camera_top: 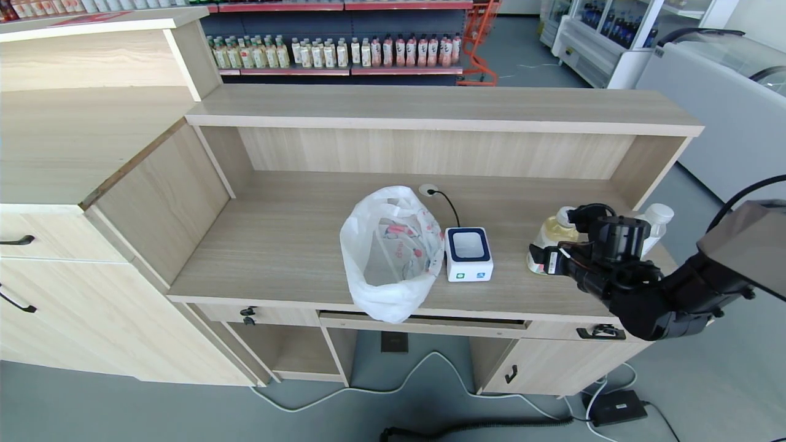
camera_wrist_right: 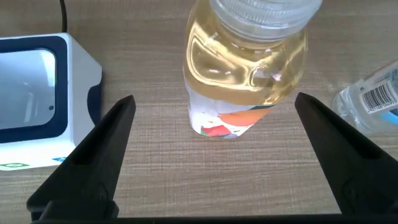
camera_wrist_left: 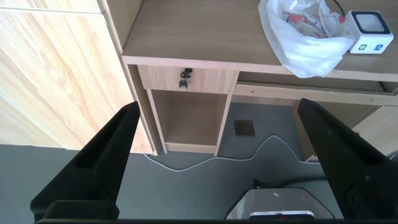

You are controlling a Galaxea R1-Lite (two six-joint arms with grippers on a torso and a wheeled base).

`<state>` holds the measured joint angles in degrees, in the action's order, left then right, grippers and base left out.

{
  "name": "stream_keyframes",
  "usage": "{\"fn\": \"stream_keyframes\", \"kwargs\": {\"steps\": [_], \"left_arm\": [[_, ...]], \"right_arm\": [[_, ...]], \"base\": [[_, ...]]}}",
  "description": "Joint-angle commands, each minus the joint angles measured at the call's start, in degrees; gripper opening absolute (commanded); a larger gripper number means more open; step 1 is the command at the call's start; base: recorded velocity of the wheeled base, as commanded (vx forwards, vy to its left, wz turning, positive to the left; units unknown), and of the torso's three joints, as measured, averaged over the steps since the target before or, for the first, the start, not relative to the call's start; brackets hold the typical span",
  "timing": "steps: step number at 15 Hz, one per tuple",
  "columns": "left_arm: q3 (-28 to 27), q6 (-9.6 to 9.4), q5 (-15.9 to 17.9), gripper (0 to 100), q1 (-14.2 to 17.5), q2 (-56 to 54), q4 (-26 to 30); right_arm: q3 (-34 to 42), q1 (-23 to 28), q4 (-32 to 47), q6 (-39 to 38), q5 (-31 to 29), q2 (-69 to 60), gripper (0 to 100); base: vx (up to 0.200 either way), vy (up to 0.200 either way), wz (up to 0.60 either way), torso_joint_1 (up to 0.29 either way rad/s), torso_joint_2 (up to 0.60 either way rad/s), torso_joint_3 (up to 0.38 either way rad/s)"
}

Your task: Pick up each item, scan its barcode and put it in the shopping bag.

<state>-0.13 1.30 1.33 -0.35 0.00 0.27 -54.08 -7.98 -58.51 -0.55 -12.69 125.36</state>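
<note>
A bottle of yellow liquid (camera_top: 554, 236) (camera_wrist_right: 245, 68) with a clear cap stands upright on the right part of the wooden counter (camera_top: 282, 245). My right gripper (camera_top: 552, 261) (camera_wrist_right: 216, 102) is open, the bottle just ahead of its fingers. A clear water bottle (camera_top: 654, 224) (camera_wrist_right: 373, 99) with a white cap stands just right of it. The white barcode scanner (camera_top: 468, 253) (camera_wrist_right: 37, 118) (camera_wrist_left: 370, 31) sits mid-counter. The open white shopping bag (camera_top: 390, 252) (camera_wrist_left: 305, 34) stands to its left. My left gripper (camera_wrist_left: 217, 107) hangs open, well above the height of the counter top, holding nothing.
The counter has a raised back shelf (camera_top: 442, 107) and side walls. A black cable (camera_top: 448, 205) runs from the scanner to a hole at the back. Cables and a power brick (camera_top: 616, 406) lie on the floor below.
</note>
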Motion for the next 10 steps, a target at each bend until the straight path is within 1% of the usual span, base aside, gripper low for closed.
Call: {"fn": "stream_keyframes", "kwargs": {"steps": [1, 3, 6, 10], "left_arm": [[0.0, 0.01, 0.1, 100, 0.0, 0.0, 0.0], [0.0, 0.01, 0.0, 100, 0.0, 0.0, 0.0], [0.0, 0.01, 0.0, 100, 0.0, 0.0, 0.0], [0.0, 0.01, 0.0, 100, 0.0, 0.0, 0.0]], "right_arm": [[-2.3, -1.1, 0.0, 0.4, -0.1, 2.3, 100], [-4.3, -1.7, 0.0, 0.7, -0.3, 3.9, 100], [-6.1, -1.4, 0.0, 1.5, -3.7, 5.6, 100], [-10.1, -0.8, 0.0, 2.2, -4.4, 7.5, 100]], "base": [[0.000, 0.000, 0.00, 0.000, 0.00, 0.000], [0.000, 0.000, 0.00, 0.000, 0.00, 0.000], [0.000, 0.000, 0.00, 0.000, 0.00, 0.000], [0.000, 0.000, 0.00, 0.000, 0.00, 0.000]]}}
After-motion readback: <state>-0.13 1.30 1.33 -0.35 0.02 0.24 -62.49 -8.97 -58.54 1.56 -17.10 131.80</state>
